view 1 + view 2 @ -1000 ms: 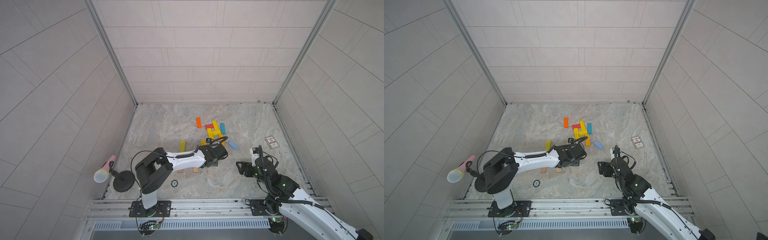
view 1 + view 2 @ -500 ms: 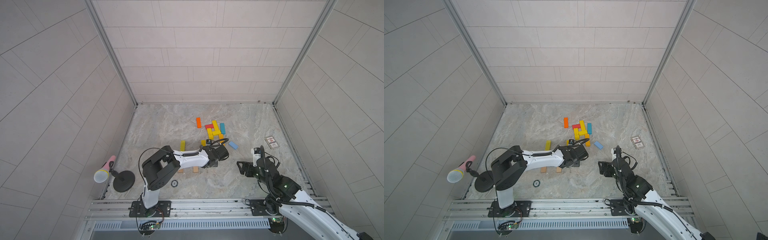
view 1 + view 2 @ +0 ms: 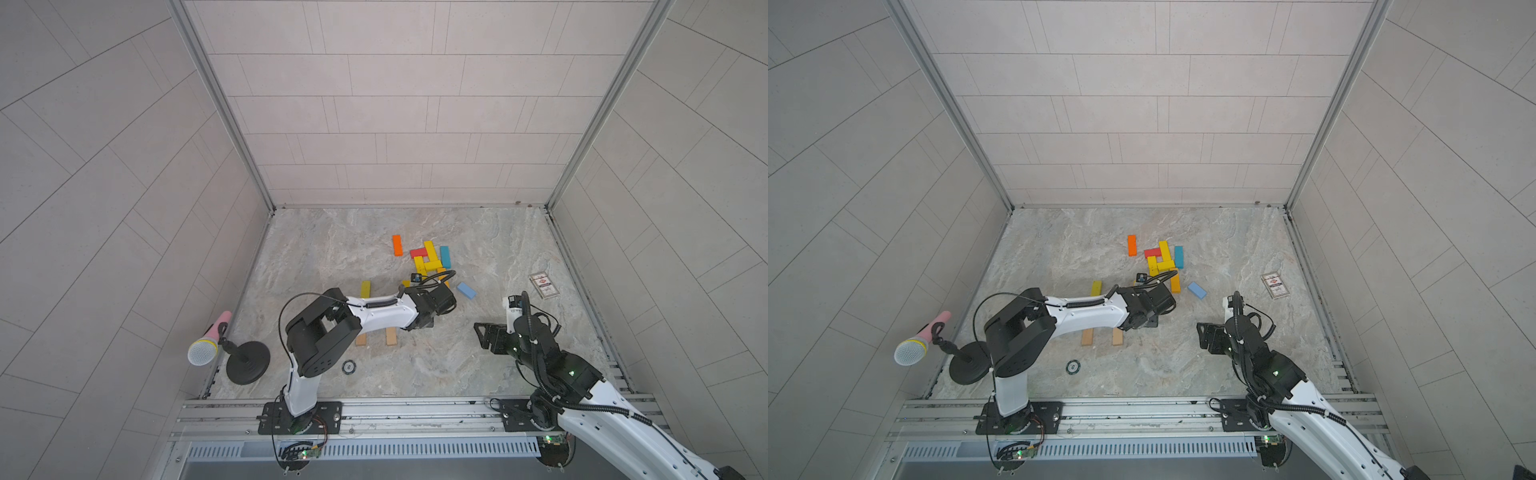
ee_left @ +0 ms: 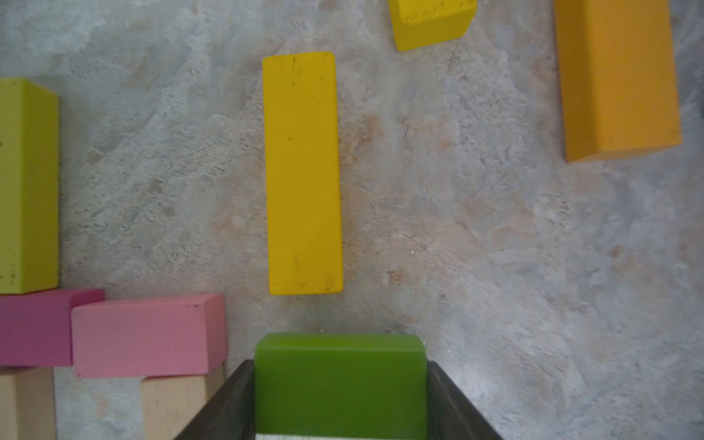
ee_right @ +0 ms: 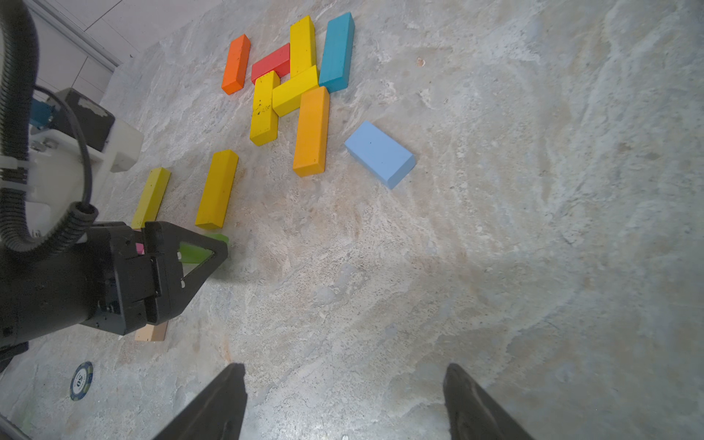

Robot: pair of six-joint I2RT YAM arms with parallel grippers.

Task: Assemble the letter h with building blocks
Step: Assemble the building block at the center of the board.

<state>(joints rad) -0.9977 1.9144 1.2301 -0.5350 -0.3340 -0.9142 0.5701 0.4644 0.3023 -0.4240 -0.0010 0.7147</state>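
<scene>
Our left pincer (image 4: pixel 339 367) clamps the green block (image 4: pixel 340 384), near a yellow bar (image 4: pixel 303 171), the block cluster (image 3: pixel 430 259) at its twelve o'clock. Our right pincer (image 5: pixel 344 367), at three o'clock, gapes empty.

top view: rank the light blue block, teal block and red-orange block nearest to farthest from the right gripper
From the right gripper:
1. light blue block: lying alone, just beyond the jaws.
2. teal block: farther back, slightly left.
3. red-orange block: farthest, back and well to the left.
</scene>
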